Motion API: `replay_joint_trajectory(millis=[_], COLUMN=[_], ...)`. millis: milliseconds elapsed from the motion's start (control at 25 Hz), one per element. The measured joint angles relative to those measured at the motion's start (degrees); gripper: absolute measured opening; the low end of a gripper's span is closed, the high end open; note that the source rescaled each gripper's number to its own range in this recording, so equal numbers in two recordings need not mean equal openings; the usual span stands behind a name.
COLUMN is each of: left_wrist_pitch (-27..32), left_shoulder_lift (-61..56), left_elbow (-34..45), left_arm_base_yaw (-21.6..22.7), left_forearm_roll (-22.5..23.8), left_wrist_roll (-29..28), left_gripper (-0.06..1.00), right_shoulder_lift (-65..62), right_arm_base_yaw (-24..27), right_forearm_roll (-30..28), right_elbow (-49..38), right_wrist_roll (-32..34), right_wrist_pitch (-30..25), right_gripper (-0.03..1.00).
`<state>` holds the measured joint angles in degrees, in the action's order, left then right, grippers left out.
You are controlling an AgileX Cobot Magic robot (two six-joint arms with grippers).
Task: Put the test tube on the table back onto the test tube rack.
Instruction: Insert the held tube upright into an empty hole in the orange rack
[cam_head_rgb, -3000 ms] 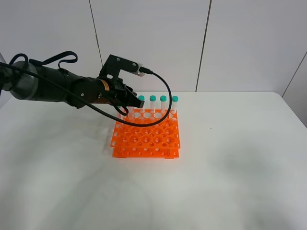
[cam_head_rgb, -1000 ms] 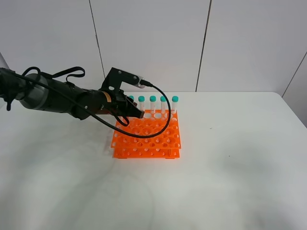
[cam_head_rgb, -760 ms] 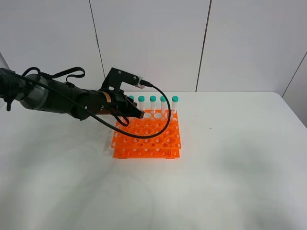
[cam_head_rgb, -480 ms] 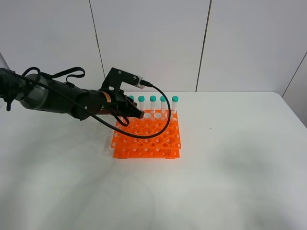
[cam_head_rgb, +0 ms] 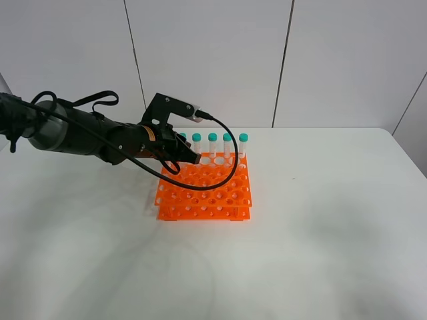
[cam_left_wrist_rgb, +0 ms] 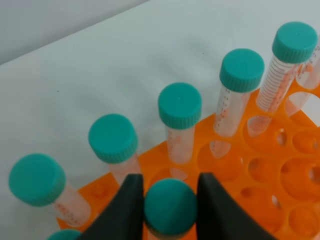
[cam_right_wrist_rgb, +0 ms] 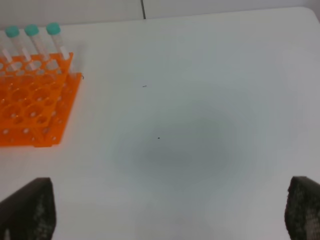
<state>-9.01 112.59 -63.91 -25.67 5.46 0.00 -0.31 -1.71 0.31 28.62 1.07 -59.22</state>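
My left gripper (cam_head_rgb: 187, 157) is over the back left part of the orange test tube rack (cam_head_rgb: 203, 190). In the left wrist view its two black fingers (cam_left_wrist_rgb: 128, 209) are shut on the teal cap of the test tube (cam_left_wrist_rgb: 170, 206), which stands upright in the second row. Several identical teal-capped tubes (cam_left_wrist_rgb: 180, 106) stand in the back row just behind it, and they also show in the exterior view (cam_head_rgb: 212, 138). My right gripper (cam_right_wrist_rgb: 165, 212) is open and empty above the bare white table (cam_right_wrist_rgb: 200, 115), well to the right of the rack (cam_right_wrist_rgb: 30, 112).
The white table (cam_head_rgb: 320, 220) stretches wide around the rack. A black cable (cam_head_rgb: 230, 157) loops from the left wrist over the rack's back row. A white panelled wall stands behind the table.
Since three seconds ago my left gripper has come down with the tube to the rack. Over the last second it has hardly moved. The right arm is still.
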Motion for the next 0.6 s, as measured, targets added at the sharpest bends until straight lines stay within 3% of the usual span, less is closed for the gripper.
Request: replay_joint_trajectory(millis=[240,400,600], left_wrist_pitch=[0.7,0.7,0.8], left_shoulder_lift=[0.0,0.0,-1.6], left_elbow=[0.0,0.0,0.0], left_arm_base_yaw=[0.0,0.0,-0.1], left_forearm_roll=[0.0,0.0,0.0], left_wrist_roll=[0.0,0.0,-1.3], left_gripper=[0.53,0.61,0.62], right_shoulder_lift=[0.0,0.0,0.0], right_arm_base_yaw=[0.0,0.0,0.0], right_forearm_roll=[0.0,-0.3,0.0], right_elbow=[0.0,0.0,0.0], right_wrist_roll=[0.0,0.0,0.0], right_wrist_pitch=[0.0,0.0,0.0], right_gripper=[1.0,1.0,1.0])
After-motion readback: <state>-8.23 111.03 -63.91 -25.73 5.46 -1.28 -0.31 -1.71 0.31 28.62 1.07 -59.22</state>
